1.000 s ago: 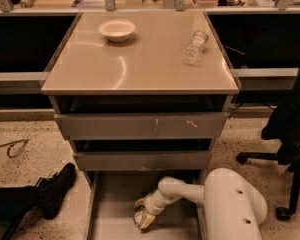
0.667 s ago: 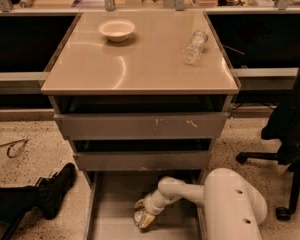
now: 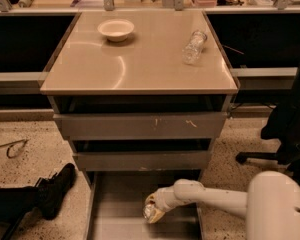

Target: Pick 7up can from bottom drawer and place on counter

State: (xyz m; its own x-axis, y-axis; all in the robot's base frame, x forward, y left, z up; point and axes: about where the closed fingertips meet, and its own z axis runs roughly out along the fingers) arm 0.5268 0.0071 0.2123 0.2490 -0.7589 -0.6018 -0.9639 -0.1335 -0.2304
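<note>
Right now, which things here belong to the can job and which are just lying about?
Job: can, at the tool down in the bottom drawer; counter.
Lying about: bowl and bottle, both on the counter.

The white arm (image 3: 217, 200) reaches in from the lower right, its bulky rounded housing (image 3: 280, 209) nearest the camera. A slimmer forearm runs leftward to a rounded wrist joint (image 3: 184, 190). From there the gripper (image 3: 152, 211) angles down and to the left, low inside the bottom drawer (image 3: 115, 204), near its middle
</note>
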